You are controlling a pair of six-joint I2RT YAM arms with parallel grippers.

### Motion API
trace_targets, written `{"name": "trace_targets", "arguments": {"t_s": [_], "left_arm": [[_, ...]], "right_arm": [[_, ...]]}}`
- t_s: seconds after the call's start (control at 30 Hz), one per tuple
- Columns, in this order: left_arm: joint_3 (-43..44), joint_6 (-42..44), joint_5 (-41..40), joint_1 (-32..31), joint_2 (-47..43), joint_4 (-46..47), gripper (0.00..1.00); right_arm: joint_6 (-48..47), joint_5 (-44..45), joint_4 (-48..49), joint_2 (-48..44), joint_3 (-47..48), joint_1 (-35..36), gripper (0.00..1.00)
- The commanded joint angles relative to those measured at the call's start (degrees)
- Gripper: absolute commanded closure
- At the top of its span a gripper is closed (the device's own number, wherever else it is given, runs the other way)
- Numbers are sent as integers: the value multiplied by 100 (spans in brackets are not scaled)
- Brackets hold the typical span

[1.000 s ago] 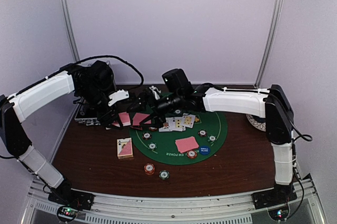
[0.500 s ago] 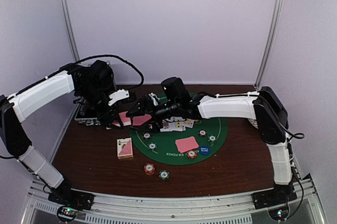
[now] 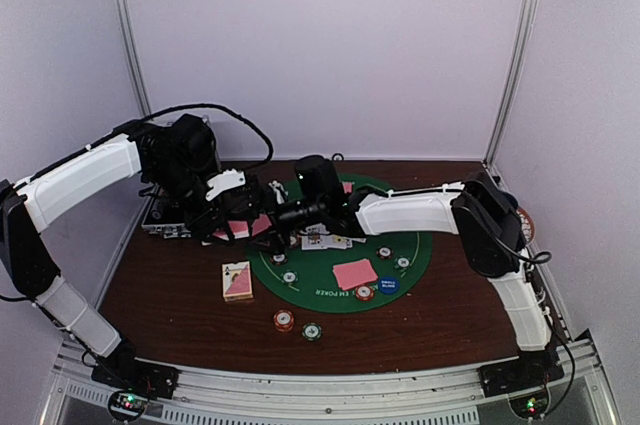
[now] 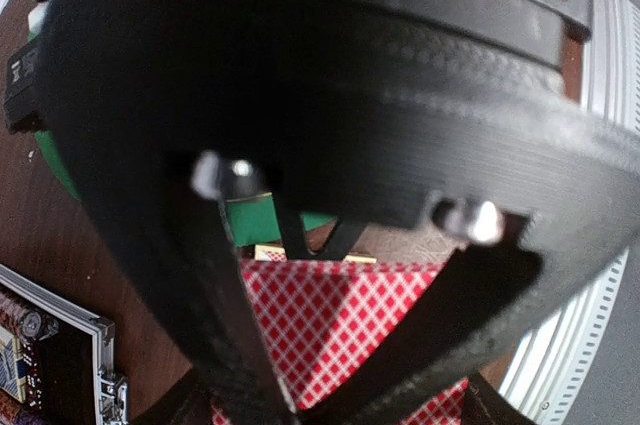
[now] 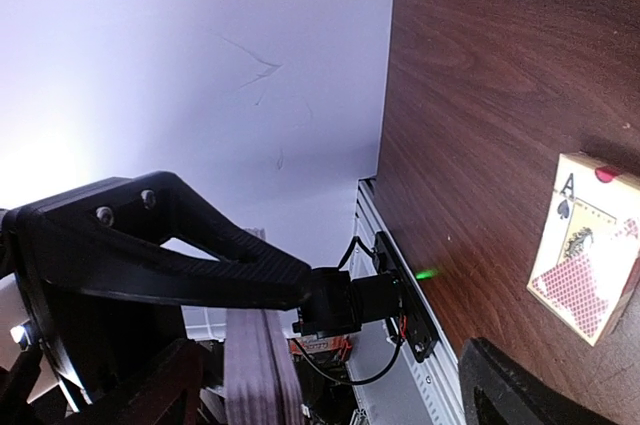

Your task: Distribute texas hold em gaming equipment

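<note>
Clamping pink-backed cards (image 4: 345, 310) in left pincer (image 3: 228, 225) well above the table (image 3: 170, 295) at the green mat's (image 3: 400, 265) left edge, apparently presenting them to right pincer (image 3: 272, 228), hanging close beside with jaws apart, for drawing one card to deal.

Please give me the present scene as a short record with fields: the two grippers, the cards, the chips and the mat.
left gripper: shut on pink-backed cards
right gripper: open, empty, close beside the left one
green mat: face-up cards, face-down cards, blue disc, small chips
off the mat, near side: orange chip, green chip, card box
</note>
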Motion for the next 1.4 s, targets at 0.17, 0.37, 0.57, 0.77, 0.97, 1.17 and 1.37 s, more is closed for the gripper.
{"name": "trace_targets", "arguments": {"t_s": [0.17,0.37,0.57,0.77,0.97,1.17,1.37], "left_arm": [[48,35,114,36,-120,91,100],[35,43,88,36,-153,91,100],[9,52,94,36,-169,92,100],[9,47,97,36,-170,92,100],[-6,45,87,36,-160,91,100],[-2,52,63,36,-132,92,100],[9,61,59,36,-114,88,100]], "right_arm": [[354,-182,539,274,301,99,12],[200,-219,366,166,28,-56,21],[-157,-252,-37,-125,-356,-241,30],[-309,-329,-159,-318,-553,-323,37],[-250,-399,-75,-549,-558,-389,44],[-124,-434,93,-783,-633,-468,53],[19,-485,310,-877,-788,-507,72]]}}
